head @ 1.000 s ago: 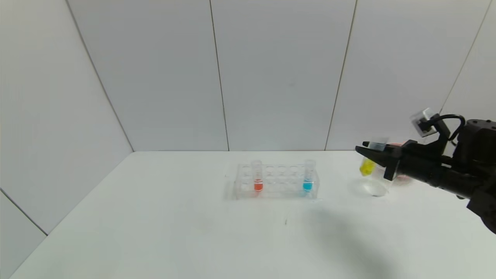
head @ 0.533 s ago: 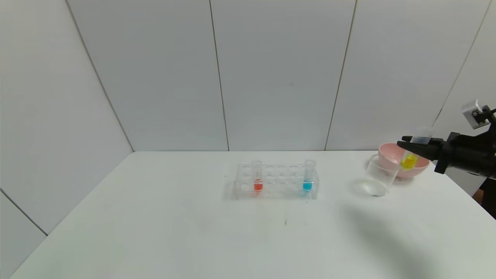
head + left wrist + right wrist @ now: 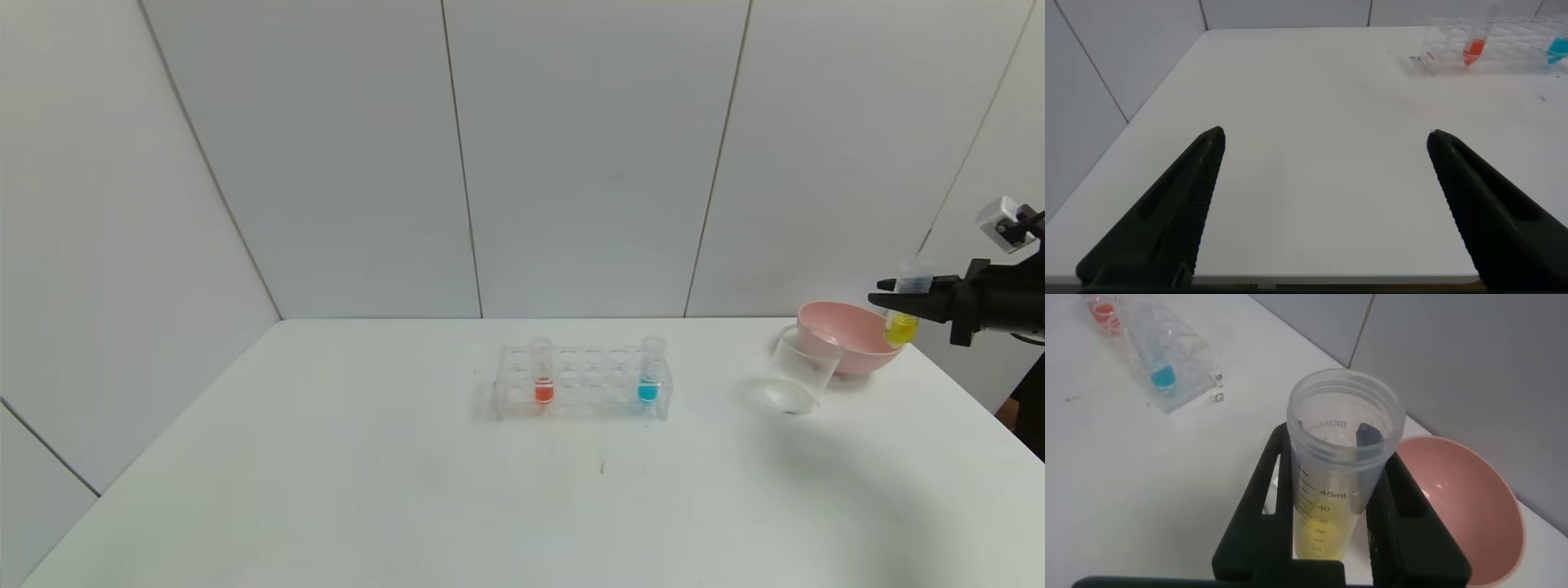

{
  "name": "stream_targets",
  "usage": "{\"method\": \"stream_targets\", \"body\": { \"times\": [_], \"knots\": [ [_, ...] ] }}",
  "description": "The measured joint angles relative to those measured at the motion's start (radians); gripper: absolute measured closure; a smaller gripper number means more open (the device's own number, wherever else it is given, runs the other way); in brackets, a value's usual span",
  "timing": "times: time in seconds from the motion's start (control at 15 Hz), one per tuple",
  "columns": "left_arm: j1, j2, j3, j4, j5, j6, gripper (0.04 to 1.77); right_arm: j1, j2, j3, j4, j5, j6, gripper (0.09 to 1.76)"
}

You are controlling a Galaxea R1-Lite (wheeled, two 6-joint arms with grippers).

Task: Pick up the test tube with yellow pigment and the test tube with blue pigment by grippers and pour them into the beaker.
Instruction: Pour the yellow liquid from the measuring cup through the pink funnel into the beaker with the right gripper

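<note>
your right gripper (image 3: 898, 300) sits at the right edge of the head view, its fingers clamped on the test tube with yellow pigment (image 3: 903, 317), which hangs upright by the right rim of the pink bowl (image 3: 841, 331) and to the right of the beaker (image 3: 798, 367). the tube is still holding its yellow liquid (the right wrist view shows it pooled low in the tube (image 3: 1331, 506), mouth up), and the beaker looks clear and empty, so by my reading no pour is done. the test tube with blue pigment (image 3: 649, 377) waits in the right end of the clear rack (image 3: 584, 382) at frame centre, with the orange-red tube (image 3: 542, 377) toward the left end. your left gripper (image 3: 1323, 204) is out of the head view; its wrist camera shows its fingers spread wide over bare table. what's left: bring the yellow tube over the beaker and tip it, then fetch and pour the blue.
</note>
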Motion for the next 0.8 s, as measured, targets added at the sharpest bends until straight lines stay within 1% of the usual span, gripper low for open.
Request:
{"method": "stream_targets", "body": {
  "times": [0.2, 0.27, 0.4, 0.6, 0.73, 0.8],
  "knots": [
    [0.000, 0.000, 0.000, 0.000, 0.000, 0.000, 0.05, -0.010, 0.055, -0.213, 0.360, -0.046, -0.195, 1.28],
    [0.000, 0.000, 0.000, 0.000, 0.000, 0.000, 0.05, -0.010, 0.071, -0.281, 0.454, -0.069, -0.235, 1.28],
    [0.000, 0.000, 0.000, 0.000, 0.000, 0.000, 0.05, -0.007, 0.114, -0.429, 0.599, -0.115, -0.311, 1.28],
    [0.000, 0.000, 0.000, 0.000, 0.000, 0.000, 0.05, 0.002, 0.185, -0.610, 0.754, -0.193, -0.419, 1.28],
    [0.000, 0.000, 0.000, 0.000, 0.000, 0.000, 0.05, 0.013, 0.216, -0.651, 0.787, -0.260, -0.511, 1.28],
    [0.000, 0.000, 0.000, 0.000, 0.000, 0.000, 0.05, 0.026, 0.226, -0.658, 0.807, -0.288, -0.530, 1.28]
  ]
}}
